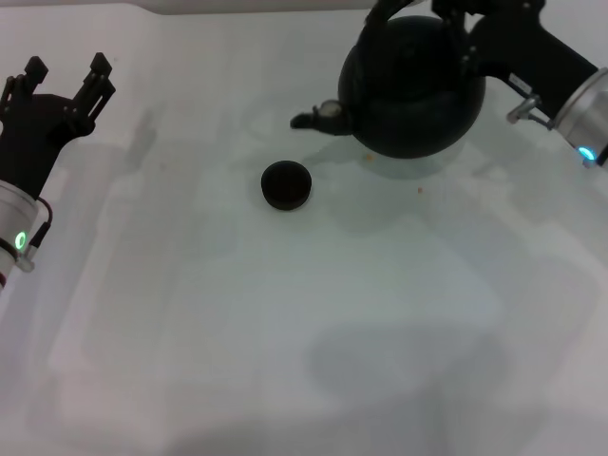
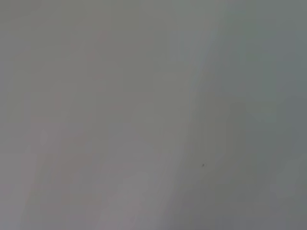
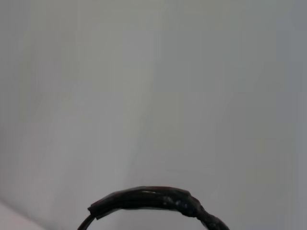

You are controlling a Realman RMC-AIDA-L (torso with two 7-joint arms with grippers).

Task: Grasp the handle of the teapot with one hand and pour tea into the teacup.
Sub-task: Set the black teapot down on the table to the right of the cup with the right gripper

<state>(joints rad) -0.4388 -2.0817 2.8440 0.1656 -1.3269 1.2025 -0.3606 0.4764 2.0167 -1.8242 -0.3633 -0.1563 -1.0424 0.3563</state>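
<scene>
Right gripper (image 1: 454, 11) at teapot (image 1: 413, 90) handle (image 3: 153, 200) near far edge (jaw state: cannot tell); pour into teacup (image 1: 286, 184) over; left gripper (image 1: 66, 78) parked, spread.

1. The right pincer (image 1: 454, 11) sits at the top of the teapot (image 1: 410, 90), whose bulky black body blocks the way below it.
2. The spout (image 1: 318, 117) juts out from the teapot toward the left pincer's side; the teacup (image 1: 286, 184) stands near it, apart.
3. Between the left pincer (image 1: 65, 76) and the teacup, bare white surface (image 1: 190, 313) lies open.
</scene>
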